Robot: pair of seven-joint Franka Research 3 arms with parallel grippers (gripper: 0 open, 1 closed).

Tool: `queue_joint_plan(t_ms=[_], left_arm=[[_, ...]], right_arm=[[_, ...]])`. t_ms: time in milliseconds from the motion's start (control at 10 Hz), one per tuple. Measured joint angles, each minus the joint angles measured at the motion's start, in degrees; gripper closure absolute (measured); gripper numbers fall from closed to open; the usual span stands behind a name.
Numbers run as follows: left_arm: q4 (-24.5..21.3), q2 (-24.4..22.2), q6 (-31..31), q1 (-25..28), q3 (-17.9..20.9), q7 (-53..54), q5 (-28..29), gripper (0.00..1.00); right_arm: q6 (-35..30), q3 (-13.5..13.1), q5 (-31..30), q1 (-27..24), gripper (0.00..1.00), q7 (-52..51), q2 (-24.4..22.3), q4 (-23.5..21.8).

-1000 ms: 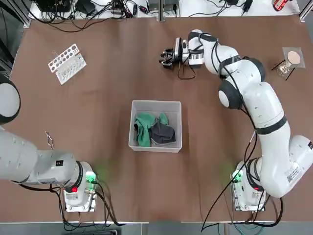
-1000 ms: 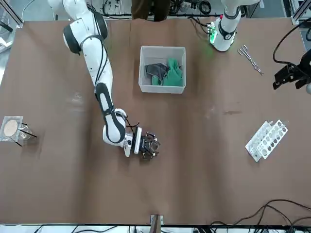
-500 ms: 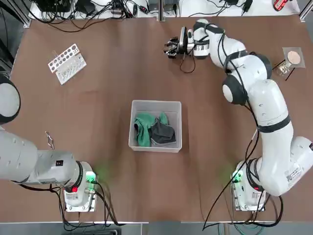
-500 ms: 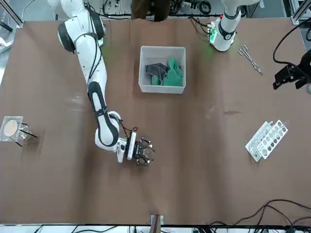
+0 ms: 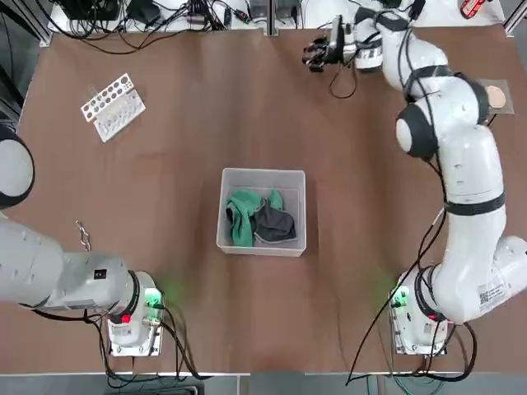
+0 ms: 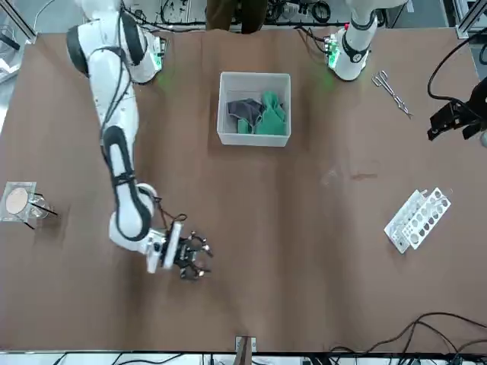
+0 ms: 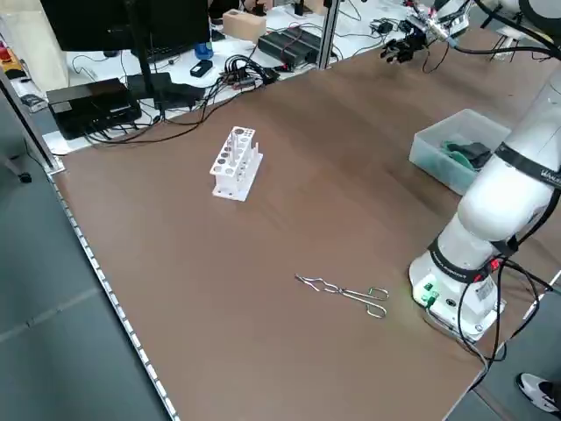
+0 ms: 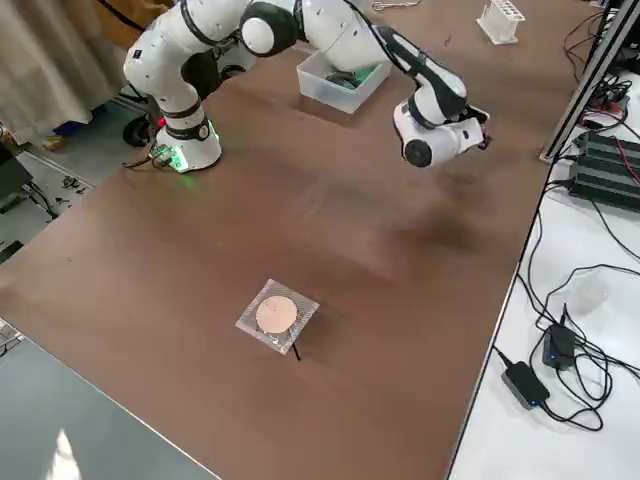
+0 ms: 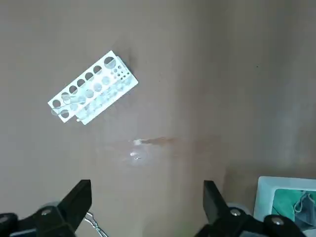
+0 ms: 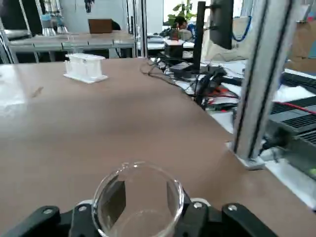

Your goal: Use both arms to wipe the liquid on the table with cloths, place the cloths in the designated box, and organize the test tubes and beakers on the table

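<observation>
My right gripper (image 5: 316, 54) hovers near the table's far edge, shut on a clear glass beaker (image 10: 139, 190) whose rim stands between the jaws of the right gripper (image 10: 143, 217). The front view puts that gripper (image 6: 190, 257) low over the table (image 5: 165, 181). The translucent box (image 5: 263, 172) sits mid-table with the green cloth (image 5: 241, 217) and the dark cloth (image 5: 275, 223) inside. High over the table's left side, my left gripper (image 9: 143, 202) hangs open and empty. A faint smear (image 9: 153, 142) marks the brown top below it. Clear test tubes show in the white rack.
A white test tube rack (image 5: 113, 105) lies at the far left. Metal tongs (image 5: 84, 234) lie near the left arm's base. A wire-gauze stand (image 5: 494, 99) sits at the far right. Cables and equipment line the far edge (image 5: 189, 20).
My right gripper has carried the beaker away from the robot and to its right, up to the table's far edge. The left arm has not moved.
</observation>
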Motion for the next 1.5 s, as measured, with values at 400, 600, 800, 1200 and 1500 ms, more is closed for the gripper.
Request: queue_joint_plan(t_ms=[400,600,800,1200,1500], left_arm=[[0.0,0.02,-0.03,0.05,0.0,0.0,0.0,0.0],[0.0,0.04,-0.06,0.07,-0.01,0.0,0.0,0.0],[0.0,0.06,-0.11,0.07,-0.04,0.0,0.0,0.0],[0.0,0.13,-0.15,0.07,-0.07,0.0,0.0,0.0],[0.0,0.21,-0.16,0.07,-0.09,-0.01,0.0,0.0]], right_arm=[[-11.62,-0.13,-9.05,-11.63,0.52,0.3,-3.45,-2.12],[-17.07,-0.17,-15.04,-17.47,0.52,0.3,-4.78,-2.03],[-22.42,-0.52,-20.91,-23.09,0.52,0.28,-6.0,-1.82],[-30.29,-1.0,-32.8,-34.14,0.52,0.38,-10.05,0.84],[-33.73,-1.05,-39.34,-42.97,0.51,0.67,-10.31,4.33]])
